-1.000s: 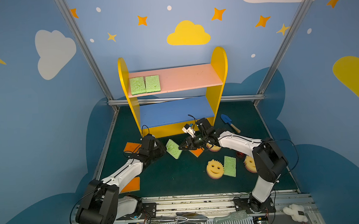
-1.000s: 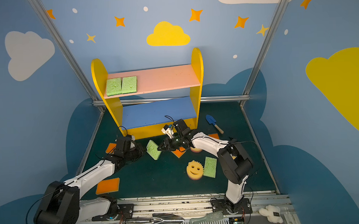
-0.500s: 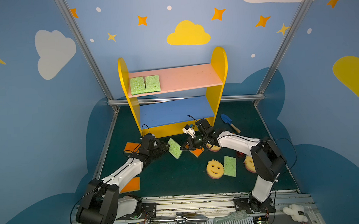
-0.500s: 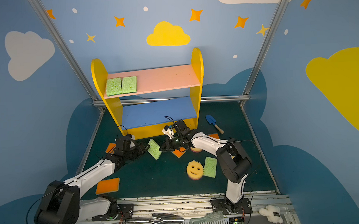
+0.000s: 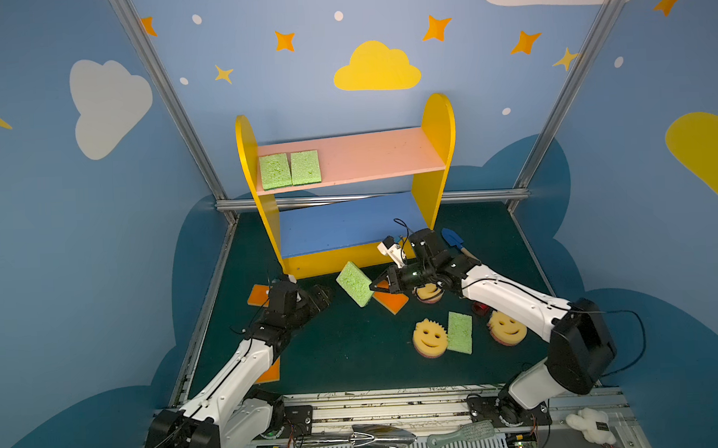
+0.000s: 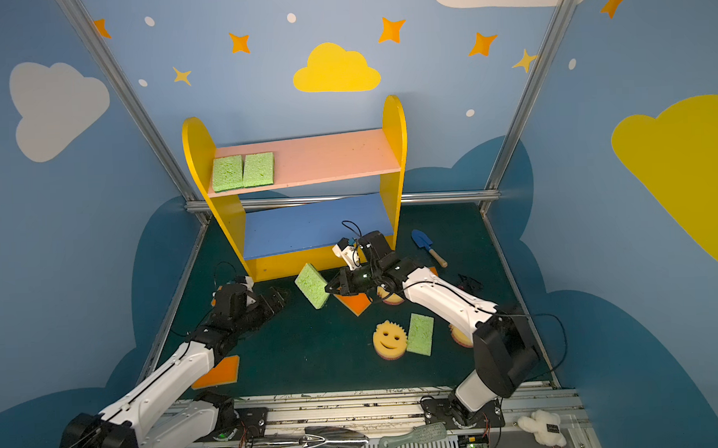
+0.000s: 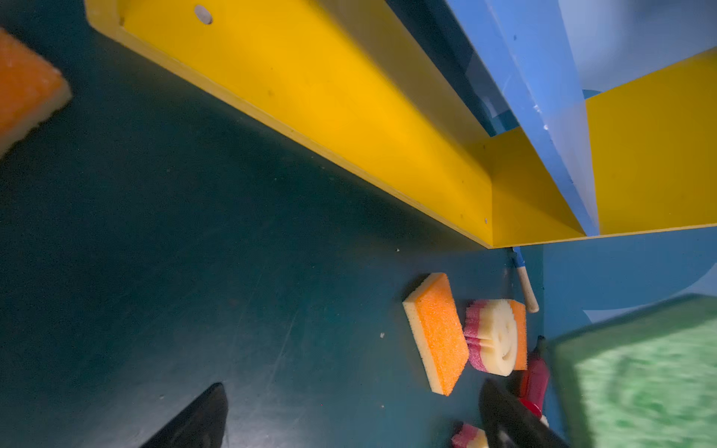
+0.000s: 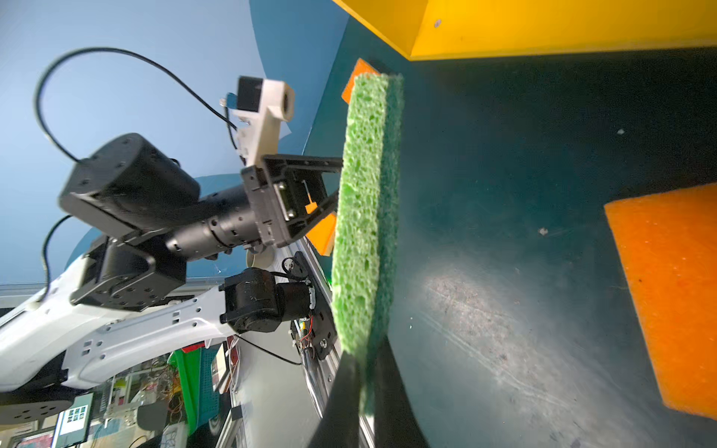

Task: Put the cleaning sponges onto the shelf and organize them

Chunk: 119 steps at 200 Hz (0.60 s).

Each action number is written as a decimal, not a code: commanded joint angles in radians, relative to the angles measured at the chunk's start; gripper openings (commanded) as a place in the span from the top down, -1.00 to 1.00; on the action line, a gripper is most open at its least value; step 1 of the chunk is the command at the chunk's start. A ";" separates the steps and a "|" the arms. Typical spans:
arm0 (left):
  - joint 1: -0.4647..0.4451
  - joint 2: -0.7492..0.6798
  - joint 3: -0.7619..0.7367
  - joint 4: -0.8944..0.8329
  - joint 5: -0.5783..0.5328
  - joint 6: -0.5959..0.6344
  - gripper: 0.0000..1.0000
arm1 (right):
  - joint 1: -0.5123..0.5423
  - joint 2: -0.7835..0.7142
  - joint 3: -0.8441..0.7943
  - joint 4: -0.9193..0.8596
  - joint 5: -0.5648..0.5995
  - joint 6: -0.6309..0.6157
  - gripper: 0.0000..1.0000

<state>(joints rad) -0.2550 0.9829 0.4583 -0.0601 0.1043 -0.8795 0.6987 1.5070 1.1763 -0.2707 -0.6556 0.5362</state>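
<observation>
Your right pincer [image 5: 372, 289] is clenched on one edge of a green sponge [image 5: 353, 283]. It holds the sponge tilted and seemingly clear of the counter [image 5: 355, 370], just in front of the shelf [image 5: 439, 146] base. That edge grip leaves most of the sponge free, which I judge suits laying it flat on a board. Your left pincer [image 5: 323, 296] is spread wide and empty, near the sponge but not touching it, so the right arm alone carries it. Two green sponges [image 5: 275, 171] lie touching, side by side, at the left end of the pink board [image 5: 366, 154]. The held one likely belongs beside them, like with like. A smiley sponge [image 5: 429, 338], an orange one [image 5: 390, 302] and others lie on the counter.
</observation>
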 commanded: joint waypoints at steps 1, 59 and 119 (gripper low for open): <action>0.018 -0.065 -0.032 -0.037 -0.012 -0.003 -0.99 | -0.005 -0.070 0.032 -0.065 0.051 -0.045 1.00; 0.027 -0.143 -0.081 -0.062 0.014 0.021 -0.99 | -0.038 -0.179 0.153 -0.055 0.146 -0.090 1.00; 0.027 -0.093 -0.078 -0.017 0.026 0.034 -0.99 | -0.086 -0.050 0.500 -0.138 0.084 -0.110 1.00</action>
<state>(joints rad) -0.2314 0.8692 0.3813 -0.1036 0.1158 -0.8665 0.6273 1.3933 1.5490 -0.3649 -0.5434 0.4507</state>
